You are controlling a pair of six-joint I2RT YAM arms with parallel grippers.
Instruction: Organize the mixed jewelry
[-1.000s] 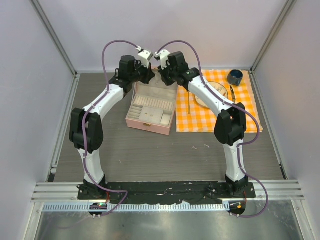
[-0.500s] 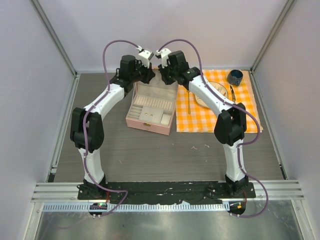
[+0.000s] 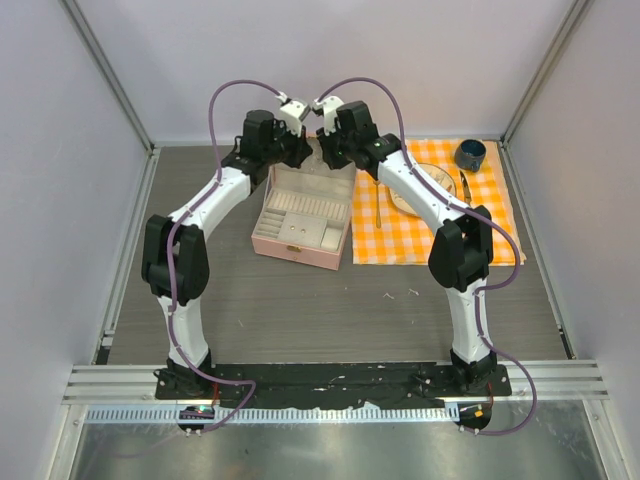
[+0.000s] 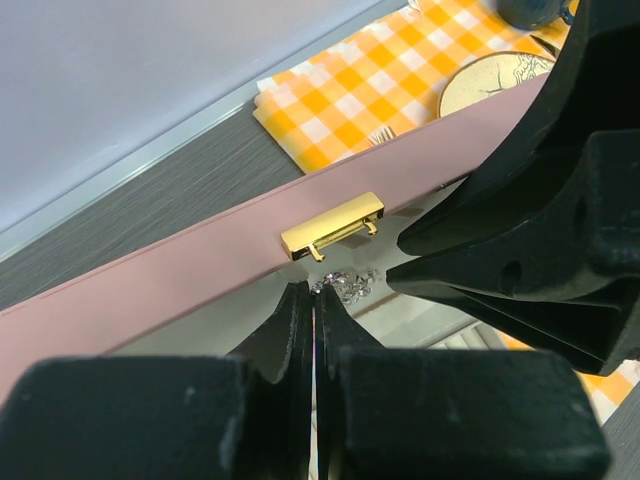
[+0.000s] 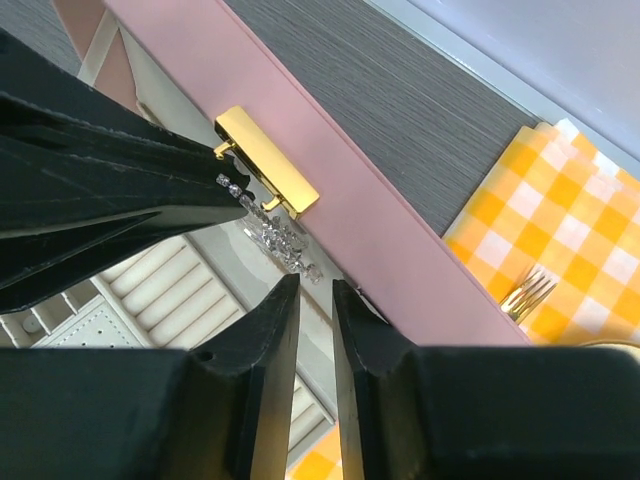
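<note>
While pale walls (image 3: 400, 60) ring the table (image 3: 300, 310), left gripper (image 4: 313, 298) pinches chain (image 4: 346, 287), right gripper (image 5: 316, 290) gapes.

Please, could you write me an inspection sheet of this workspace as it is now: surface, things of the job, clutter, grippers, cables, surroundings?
Surface: dark wood-grain table; orange checked cloth at the far right.
Job's things: thin silvery chain dangling in front of the gold clasp of the open pink case; tiny pale bits on the table, nearer than the cloth.
Clutter: fork, knife, plate and dark cup, all on the cloth.
Grippers: left gripper shut on the chain; right gripper slightly open beside it, holding nothing.
Cables: purple cables loop along both arms.
Surroundings: pale walls, metal frame posts; nothing else seen.
</note>
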